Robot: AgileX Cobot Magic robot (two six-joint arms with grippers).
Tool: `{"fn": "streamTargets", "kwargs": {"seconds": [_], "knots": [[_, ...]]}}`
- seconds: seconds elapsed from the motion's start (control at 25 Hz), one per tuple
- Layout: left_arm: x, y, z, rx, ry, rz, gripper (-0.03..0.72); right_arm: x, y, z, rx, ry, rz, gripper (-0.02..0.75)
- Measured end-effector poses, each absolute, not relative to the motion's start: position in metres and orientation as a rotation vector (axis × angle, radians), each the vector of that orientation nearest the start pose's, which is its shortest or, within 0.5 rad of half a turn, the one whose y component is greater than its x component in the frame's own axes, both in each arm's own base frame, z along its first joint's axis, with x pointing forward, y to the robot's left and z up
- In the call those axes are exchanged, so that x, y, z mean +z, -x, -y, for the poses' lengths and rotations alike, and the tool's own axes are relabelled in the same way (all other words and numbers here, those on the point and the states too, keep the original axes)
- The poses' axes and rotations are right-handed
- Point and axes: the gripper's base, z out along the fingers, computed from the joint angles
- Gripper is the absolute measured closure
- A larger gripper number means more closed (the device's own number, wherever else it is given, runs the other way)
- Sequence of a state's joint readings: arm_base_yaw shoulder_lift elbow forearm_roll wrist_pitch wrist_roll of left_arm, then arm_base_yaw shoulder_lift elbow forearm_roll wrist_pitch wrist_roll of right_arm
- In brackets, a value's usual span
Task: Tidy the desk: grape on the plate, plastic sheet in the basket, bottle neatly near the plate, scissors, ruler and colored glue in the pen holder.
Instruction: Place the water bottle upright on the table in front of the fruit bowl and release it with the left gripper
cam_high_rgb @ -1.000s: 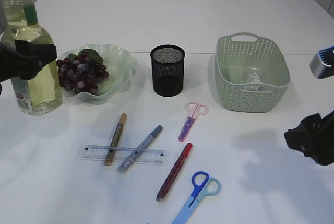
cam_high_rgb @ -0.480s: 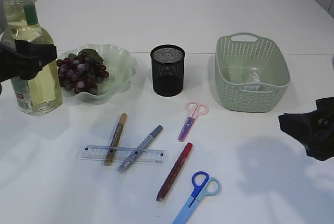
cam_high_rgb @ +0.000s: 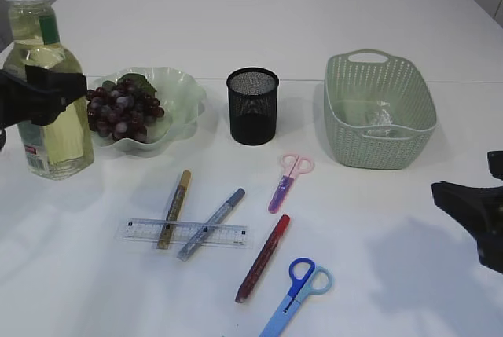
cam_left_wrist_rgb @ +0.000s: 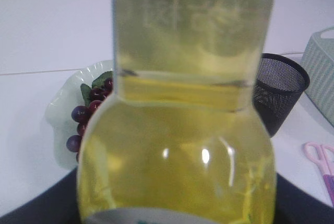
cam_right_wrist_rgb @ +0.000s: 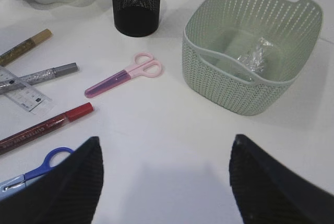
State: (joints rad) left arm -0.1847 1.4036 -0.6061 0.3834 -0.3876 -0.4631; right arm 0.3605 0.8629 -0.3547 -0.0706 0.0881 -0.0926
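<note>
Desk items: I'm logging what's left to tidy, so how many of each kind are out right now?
Scissors: 2, pink and blue
Glue pens: 3, gold, silver, red
Ruler: 1
Bottle: 1
Grape bunch: 1
Plate: 1
Pen holder: 1
Basket: 1
Plastic sheet: 1
Total: 12

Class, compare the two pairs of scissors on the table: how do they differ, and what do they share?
The pink scissors look smaller, the blue scissors larger. The pink pair lies mid-table in front of the pen holder; the blue pair lies at the near edge, partly out of frame. Both lie flat, blades closed, handles pointing away.
</note>
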Motion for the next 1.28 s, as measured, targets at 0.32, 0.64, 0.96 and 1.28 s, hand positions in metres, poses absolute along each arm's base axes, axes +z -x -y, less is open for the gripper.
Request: {"fn": "streamTargets", "kwargs": {"seconds": [0.32,0.64,0.96,1.28], "knots": [[0.206,-0.288,0.071,-0.353,-0.238,-1.901,0.246,0.239,-0.148,-0.055,0.082,0.574,-1.971,0.155],[0.177,-0.296,0.068,-0.315,-0.183,-1.812,0.245,0.239,-0.149,-0.055,0.062,0.6,-1.96,0.155],[0.158,-0.29,0.061,-0.286,-0.106,-1.73,0.245,0.24,-0.149,-0.055,0.059,0.605,-1.941,0.155],[0.138,-0.293,0.058,-0.244,-0.101,-1.761,0.245,0.241,-0.149,-0.055,0.052,0.616,-1.929,0.155]]}}
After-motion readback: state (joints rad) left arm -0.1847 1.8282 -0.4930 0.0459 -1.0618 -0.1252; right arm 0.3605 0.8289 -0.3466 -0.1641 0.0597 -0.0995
